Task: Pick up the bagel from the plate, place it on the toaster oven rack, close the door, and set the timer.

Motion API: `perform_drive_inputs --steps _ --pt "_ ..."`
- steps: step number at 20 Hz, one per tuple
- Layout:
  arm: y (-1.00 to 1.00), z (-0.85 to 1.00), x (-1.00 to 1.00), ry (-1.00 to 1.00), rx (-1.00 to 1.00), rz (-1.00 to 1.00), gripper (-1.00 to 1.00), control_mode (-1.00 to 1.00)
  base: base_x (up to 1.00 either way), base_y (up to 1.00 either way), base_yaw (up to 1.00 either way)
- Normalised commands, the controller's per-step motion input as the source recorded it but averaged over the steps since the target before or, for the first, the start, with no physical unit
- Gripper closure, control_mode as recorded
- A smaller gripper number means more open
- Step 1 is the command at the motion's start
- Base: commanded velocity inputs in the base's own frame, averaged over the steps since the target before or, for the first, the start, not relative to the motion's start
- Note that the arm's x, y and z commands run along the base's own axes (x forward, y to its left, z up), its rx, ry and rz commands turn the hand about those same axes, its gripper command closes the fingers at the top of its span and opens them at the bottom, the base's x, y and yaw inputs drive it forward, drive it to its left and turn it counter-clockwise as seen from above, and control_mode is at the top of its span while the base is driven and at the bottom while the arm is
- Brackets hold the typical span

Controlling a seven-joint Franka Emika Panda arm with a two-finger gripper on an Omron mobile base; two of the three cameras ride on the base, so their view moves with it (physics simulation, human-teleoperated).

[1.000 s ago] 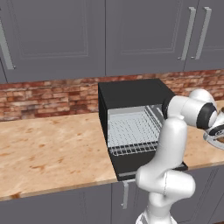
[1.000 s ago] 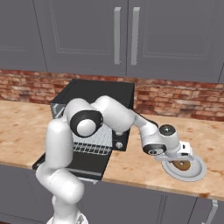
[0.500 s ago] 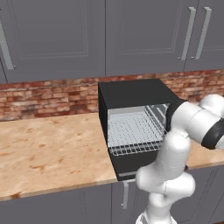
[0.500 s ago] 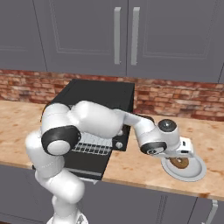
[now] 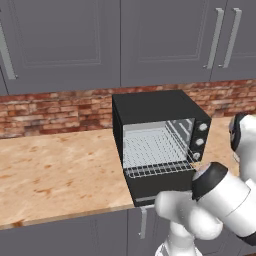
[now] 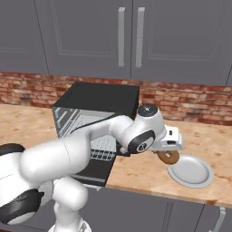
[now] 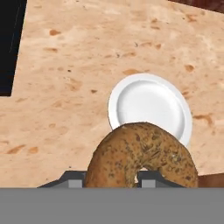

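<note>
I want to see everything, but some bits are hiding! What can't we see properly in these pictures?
- Gripper fingers: hand view, the bagel covers part of them.
- Door: left base view, the arm hides its front part and handle.
- Toaster oven rack: right base view, the arm crosses it.
- Oven knobs: left base view, too small to read the markings.
- Plate: bare, the bagel hides its near edge in the hand view.

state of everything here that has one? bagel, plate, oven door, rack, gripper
bagel: off the plate, held in the gripper
plate: bare, flat on the counter
door: open, folded down
toaster oven rack: in the cavity, nothing on it
gripper: shut on the bagel, above the counter beside the plate
</note>
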Motion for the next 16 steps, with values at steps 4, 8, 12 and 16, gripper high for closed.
perform_drive_inputs --steps 4,8,12,16 --pt "1.0 0.58 -0.25 0.1 0.0 0.0 1.0 -1.0 0.0 0.0 0.0" --pt "1.0 0.43 -0.21 0.08 0.02 0.02 1.0 -1.0 0.0 0.0 0.0" --pt "1.0 0.37 -0.24 0.05 0.03 0.02 1.0 -1.0 0.0 0.0 0.0" --pt "1.0 0.3 -0.24 0.0 0.05 0.02 1.0 -1.0 0.0 0.0 0.0"
